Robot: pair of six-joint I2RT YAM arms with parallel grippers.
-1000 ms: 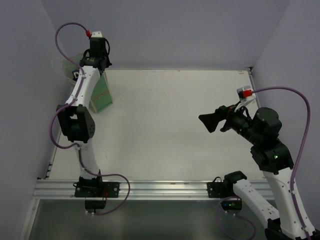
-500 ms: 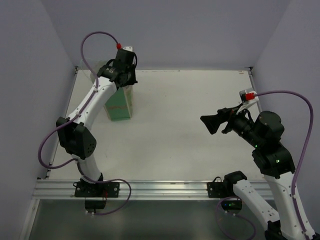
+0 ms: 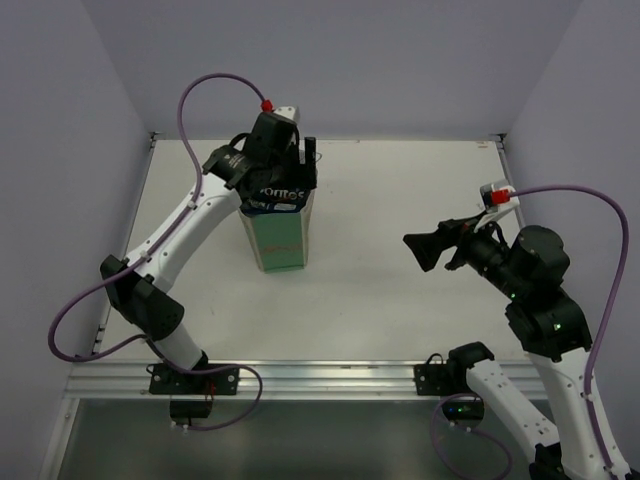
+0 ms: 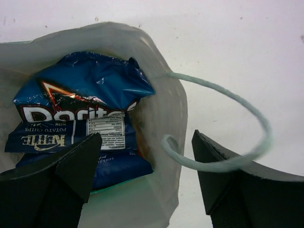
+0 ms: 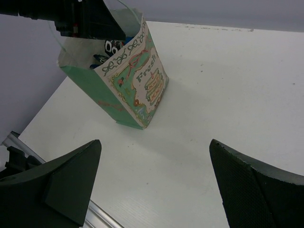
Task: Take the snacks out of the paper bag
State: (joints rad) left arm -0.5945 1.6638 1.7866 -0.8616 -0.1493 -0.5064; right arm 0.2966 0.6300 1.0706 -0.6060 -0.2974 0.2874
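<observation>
The mint-green paper bag (image 3: 278,240) stands upright left of the table's middle. Its mouth shows a dark blue Doritos packet (image 4: 85,85) on top of the snacks, over a blue Kettle chip packet (image 4: 47,140); the others are hidden. My left gripper (image 3: 290,165) hovers over the bag mouth, open. Its fingers (image 4: 78,161) straddle the bag's cream side wall (image 4: 166,109) and string handle (image 4: 206,164) and grip neither. My right gripper (image 3: 412,245) hangs open and empty above the table's right side, facing the bag (image 5: 142,80) from well away.
Bare white tabletop (image 5: 228,95) lies between the bag and my right gripper (image 5: 154,175). Lilac walls close the back and both sides. An aluminium rail (image 3: 320,378) with both arm bases runs along the near edge.
My left arm has swung from the far left corner toward the middle with the bag, then opened its jaws and let go of the handle. The right arm has barely moved.
</observation>
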